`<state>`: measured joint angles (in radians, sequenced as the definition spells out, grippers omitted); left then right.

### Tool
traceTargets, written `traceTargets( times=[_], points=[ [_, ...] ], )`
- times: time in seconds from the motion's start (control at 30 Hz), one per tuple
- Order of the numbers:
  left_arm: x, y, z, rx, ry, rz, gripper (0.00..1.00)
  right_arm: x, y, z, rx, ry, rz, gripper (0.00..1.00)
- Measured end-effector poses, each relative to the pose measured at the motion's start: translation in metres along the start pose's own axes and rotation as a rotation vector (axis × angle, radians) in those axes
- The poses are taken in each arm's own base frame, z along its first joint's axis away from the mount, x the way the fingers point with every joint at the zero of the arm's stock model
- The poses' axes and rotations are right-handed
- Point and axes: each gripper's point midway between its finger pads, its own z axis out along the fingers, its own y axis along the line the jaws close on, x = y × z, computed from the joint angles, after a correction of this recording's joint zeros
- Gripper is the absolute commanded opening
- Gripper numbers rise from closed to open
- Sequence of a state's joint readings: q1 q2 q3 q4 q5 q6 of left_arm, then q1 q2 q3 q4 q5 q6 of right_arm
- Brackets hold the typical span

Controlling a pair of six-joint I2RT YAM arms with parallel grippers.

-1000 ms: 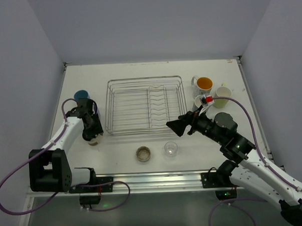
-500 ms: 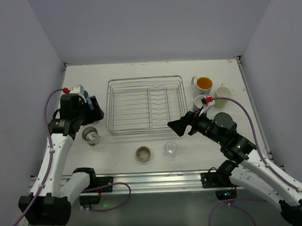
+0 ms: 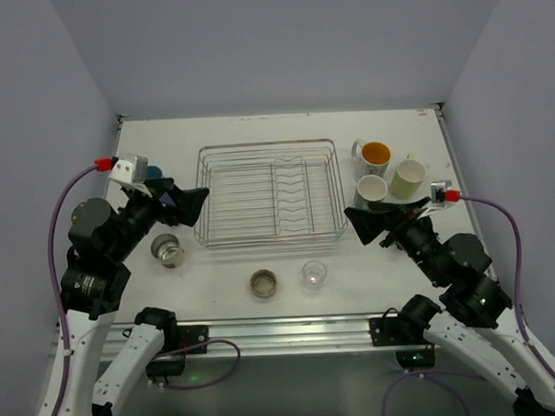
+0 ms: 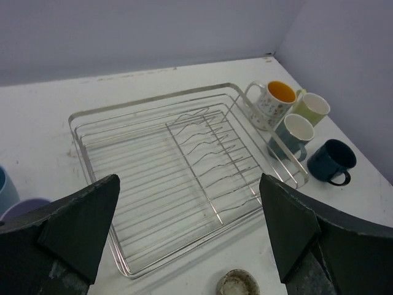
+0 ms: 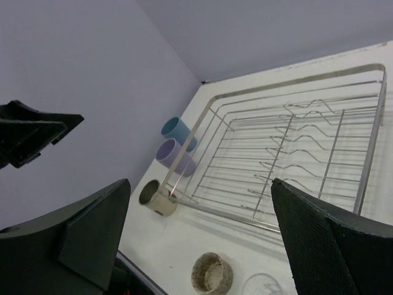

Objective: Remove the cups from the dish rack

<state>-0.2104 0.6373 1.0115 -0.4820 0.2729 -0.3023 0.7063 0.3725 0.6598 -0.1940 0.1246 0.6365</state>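
Dish rack [image 3: 268, 192] stands at mid-table, and we see no cup left among its wires, so we judge the unloading done or all but done. To its right cluster the orange-lined mug [image 3: 375, 154], the yellow-green cup [image 3: 408, 177], the teal cup [image 4: 288, 142] and the dark blue cup [image 4: 331, 161]. Off its left end stand the light blue cup [image 5: 178, 132] and the lavender cup [image 5: 174, 157], with the metallic cup [image 3: 167, 251] nearer the arms. The speckled cup [image 3: 263, 283] and the clear glass [image 3: 314, 274] stand in front of the rack on the white table [image 3: 256, 131].

The left gripper [image 3: 193, 204] hangs raised over the rack's left end, fingers spread wide and carrying nothing. The right gripper [image 3: 363, 224] is likewise wide and empty, just beside the right-hand cluster.

The risk we see is a knock. From above, the right arm hides the dark blue cup, so a low sweep there could topple it into its neighbours. The glass, faint against the white surface, could be clipped by either arm drawing back toward its base.
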Motion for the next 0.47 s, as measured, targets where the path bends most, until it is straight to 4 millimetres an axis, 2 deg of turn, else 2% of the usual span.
traceTargets(
  times=[0.1,0.3,0.47],
  points=[
    [-0.01,-0.013,0.0,0.064,-0.037,0.03,1.0,-0.022,0.0,-0.012,0.023,-0.074,0.007,0.99],
    [-0.024,-0.025,-0.007,0.114,-0.108,0.068,1.0,-0.054,0.002,-0.047,0.01,-0.22,0.025,0.99],
    [-0.031,-0.031,-0.018,0.142,-0.184,0.091,1.0,-0.06,-0.001,-0.063,-0.006,-0.273,0.038,0.99]
  ],
)
